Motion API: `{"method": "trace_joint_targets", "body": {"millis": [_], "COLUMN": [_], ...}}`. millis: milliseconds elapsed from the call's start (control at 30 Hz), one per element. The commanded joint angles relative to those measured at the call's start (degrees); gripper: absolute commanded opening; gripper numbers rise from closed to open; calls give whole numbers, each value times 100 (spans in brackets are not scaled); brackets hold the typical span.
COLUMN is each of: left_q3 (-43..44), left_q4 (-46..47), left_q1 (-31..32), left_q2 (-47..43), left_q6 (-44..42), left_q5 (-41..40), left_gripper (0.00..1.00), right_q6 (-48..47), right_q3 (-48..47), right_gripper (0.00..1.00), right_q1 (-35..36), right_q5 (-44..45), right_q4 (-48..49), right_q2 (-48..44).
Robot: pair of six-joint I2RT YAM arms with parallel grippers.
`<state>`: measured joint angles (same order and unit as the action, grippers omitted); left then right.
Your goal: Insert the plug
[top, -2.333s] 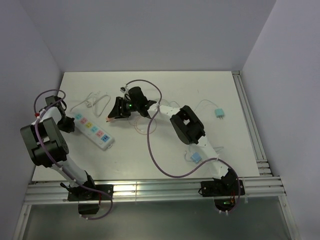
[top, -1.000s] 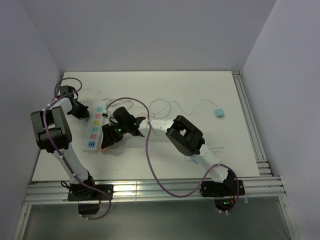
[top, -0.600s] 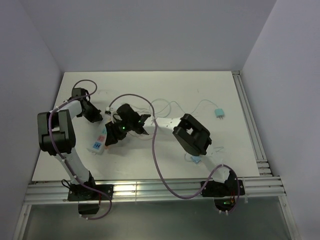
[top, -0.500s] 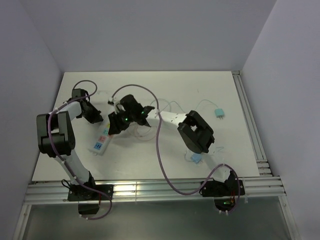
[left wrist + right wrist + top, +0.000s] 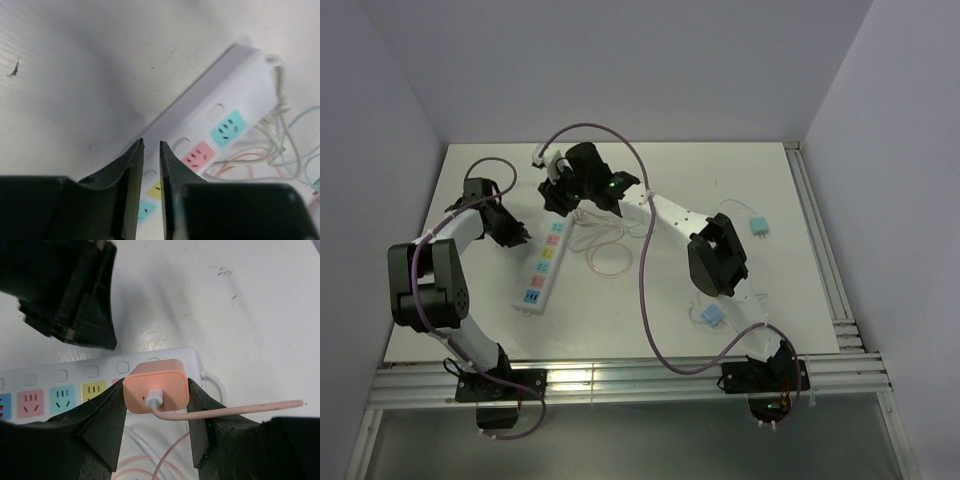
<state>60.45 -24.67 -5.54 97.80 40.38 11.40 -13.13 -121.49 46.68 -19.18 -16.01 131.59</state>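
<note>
Right wrist view: the right claw (image 5: pixel 156 407) grips the pink charger plug (image 5: pixel 156 385) just over the power strip's (image 5: pixel 45 374) far end. Left claw (image 5: pixel 151 146), narrowly parted, holds nothing; next, I judge, align with a socket and press down

"What lies on the white table (image 5: pixel 788 255)?"

"A white power strip (image 5: pixel 544 265) with coloured sockets, set slantwise on the left half. Thin loose cables (image 5: pixel 605 255) are coiled just to its right."

"And farther right?"

"A teal plug (image 5: pixel 757 226) toward the right edge, its cord trailing left. A blue plug (image 5: pixel 711 316) lies nearer the front."
</note>
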Motion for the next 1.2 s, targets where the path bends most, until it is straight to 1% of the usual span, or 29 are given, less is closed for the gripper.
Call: {"method": "trace_joint_targets", "body": {"millis": [0,33,67,133,233,367,500,600,767,967,1167], "left_q3": [37,29,-6,-59,-208,-270,-384,-472,-551,-587,-604], "left_q4": [85,85,85,137,208,138,190,208,269,340,366], "left_q1": [18,18,9,9,-17,-122,-281,-325,-342,-334,-342], "left_q2": [-507,-542,-586,-718,-902,-991,-1035,-1052,-982,-929,-938], "left_q6": [110,119,137,189,312,295,260,225,181,154,128], "left_q5": [-129,-138,-138,-94,-190,-270,-77,11,73,170,187], "left_gripper": [28,30,36,41,43,43,43,43,42,41,41], "right_q6": [-638,-717,-761,-954,-1191,-1306,-1430,-1517,-1588,-1588,-1562], "right_q3": [47,-32,-285,-480,-472,-481,-498,-743,-911,-1333,-1307], "right_gripper": [0,0,0,0,0,0,0,0,0,0,0], "right_q1": [61,61,78,122,236,281,307,316,316,307,281], "right_q5": [-112,-104,-95,-95,159,274,371,362,547,389,310], "right_q4": [151,55,-59,-287,-359,-438,-464,-604,-552,-842,-1027], "right_q2": [244,392,481,665,754,833,912,1017,1088,1281,1308]}}
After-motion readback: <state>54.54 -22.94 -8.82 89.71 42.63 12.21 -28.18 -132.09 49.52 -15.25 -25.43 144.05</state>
